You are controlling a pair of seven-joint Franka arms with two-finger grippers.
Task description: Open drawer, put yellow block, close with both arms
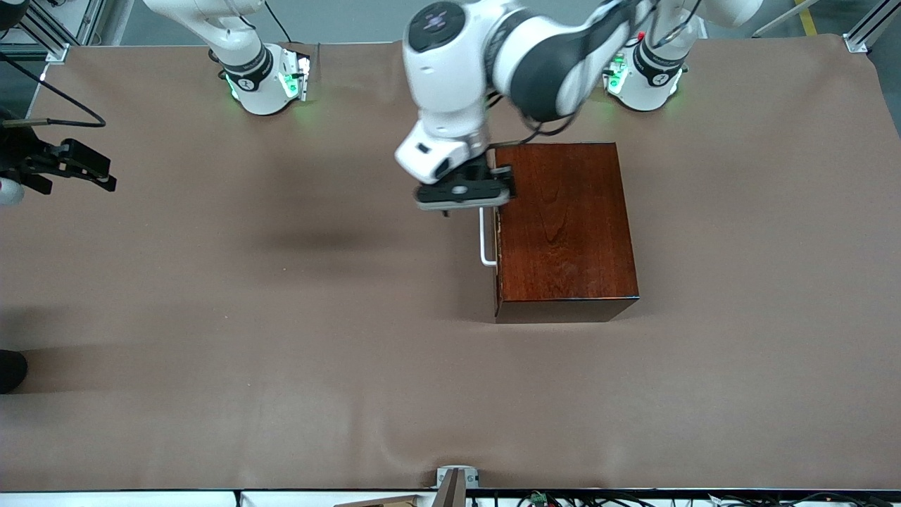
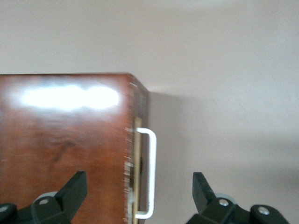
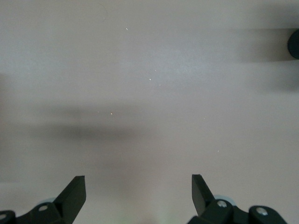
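Note:
The dark mahogany box (image 1: 566, 229) stands mid-table with the drawer pushed in; its front faces the right arm's end. The white U-shaped handle (image 1: 484, 239) sticks out from that front. My left gripper (image 1: 462, 198) hangs open over the handle's end nearer the bases. In the left wrist view the handle (image 2: 152, 172) lies between the open left gripper's (image 2: 138, 190) fingers, one finger over the box top (image 2: 60, 140). My right gripper (image 1: 84, 167) waits open over bare table at the right arm's end; it also shows in the right wrist view (image 3: 138, 189). The yellow block is out of view.
A brown cloth (image 1: 281, 352) covers the table. A dark round object (image 1: 10, 370) sits at the table's edge at the right arm's end, and also shows in the right wrist view (image 3: 294, 44). A clamp and wooden pieces (image 1: 454, 484) sit at the edge nearest the camera.

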